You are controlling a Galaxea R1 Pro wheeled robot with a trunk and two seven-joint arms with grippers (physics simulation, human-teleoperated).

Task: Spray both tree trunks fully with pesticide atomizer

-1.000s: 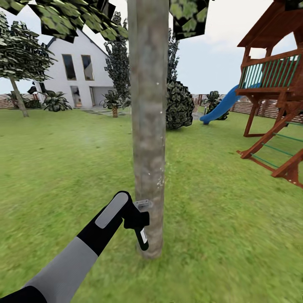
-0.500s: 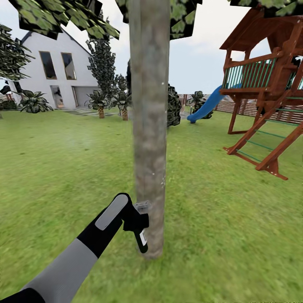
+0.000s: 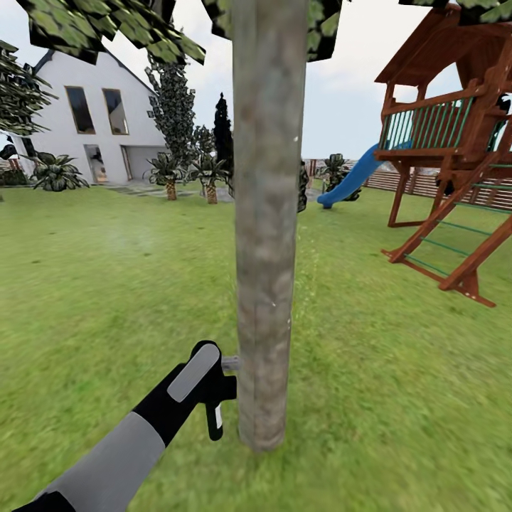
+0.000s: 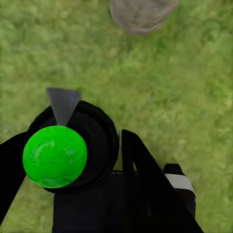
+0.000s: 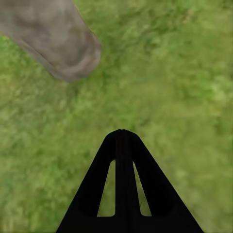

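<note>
Left gripper (image 3: 217, 390) clamped on the pesticide atomizer (image 3: 215, 414), nozzle now just short of the low part of the tree trunk (image 3: 267, 235), closer than 1 second back. View shifted slightly. Few white pesticide specks (image 3: 275, 305) visible; coverage looks far from complete. Right gripper (image 5: 123, 138) pressed together, empty over grass.

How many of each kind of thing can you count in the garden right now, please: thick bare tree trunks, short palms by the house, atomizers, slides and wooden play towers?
Thick bare tree trunk: 1
Short palms by the house: 2
Pesticide atomizer, held in the left gripper: 1
Blue slide: 1
Wooden play tower: 1
Total: 6
</note>
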